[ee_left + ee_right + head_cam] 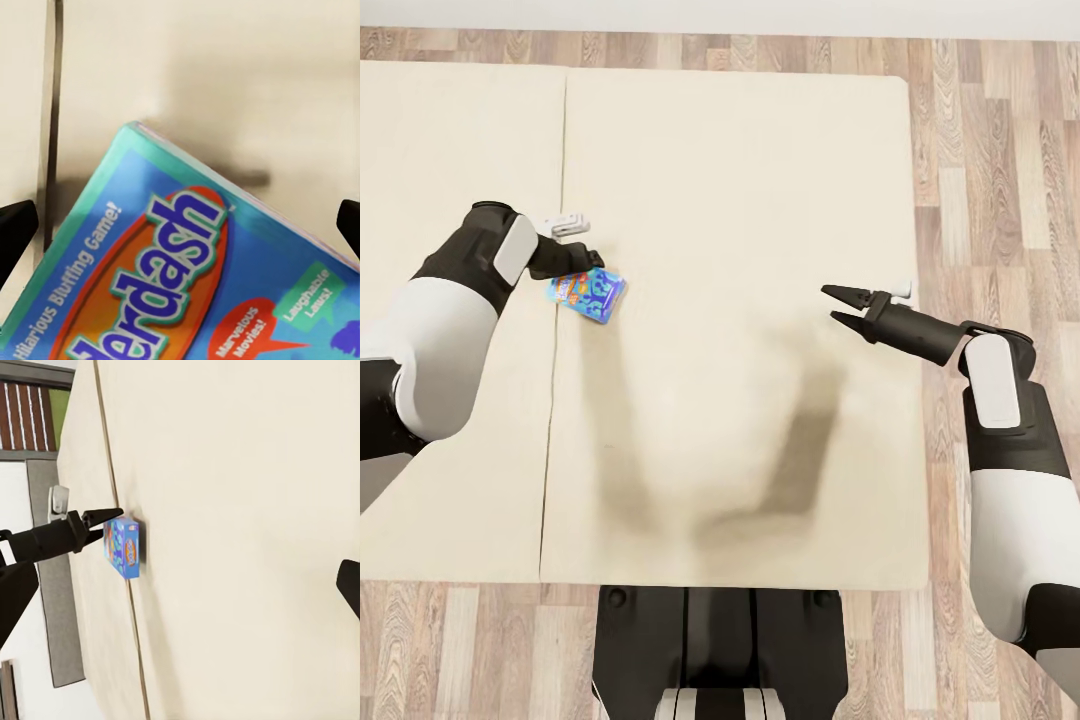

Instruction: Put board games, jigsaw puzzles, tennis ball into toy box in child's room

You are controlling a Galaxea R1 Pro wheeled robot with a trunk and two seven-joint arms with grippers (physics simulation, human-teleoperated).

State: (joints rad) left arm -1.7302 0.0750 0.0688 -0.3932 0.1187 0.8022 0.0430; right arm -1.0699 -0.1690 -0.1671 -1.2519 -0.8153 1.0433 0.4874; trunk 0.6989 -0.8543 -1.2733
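A small blue board game [588,293] lies flat on the beige bed [740,180], just right of the seam between the two mattress parts. My left gripper [588,265] hovers right over it, open. In the left wrist view the printed cover [187,285] is very close, with the dark fingertips [15,232] spread wide at either side of it and apart from it. My right gripper [830,303] hangs open and empty over the bed's right half, well away from the box. The right wrist view shows the blue box [124,546] with the left gripper [94,519] beside it.
The mattress seam [552,420] runs front to back under my left arm. Wood-plank floor [990,150] borders the bed on the right, far and near sides. My dark base [720,640] stands against the bed's near edge. A grey headboard [49,607] lies beyond the mattress.
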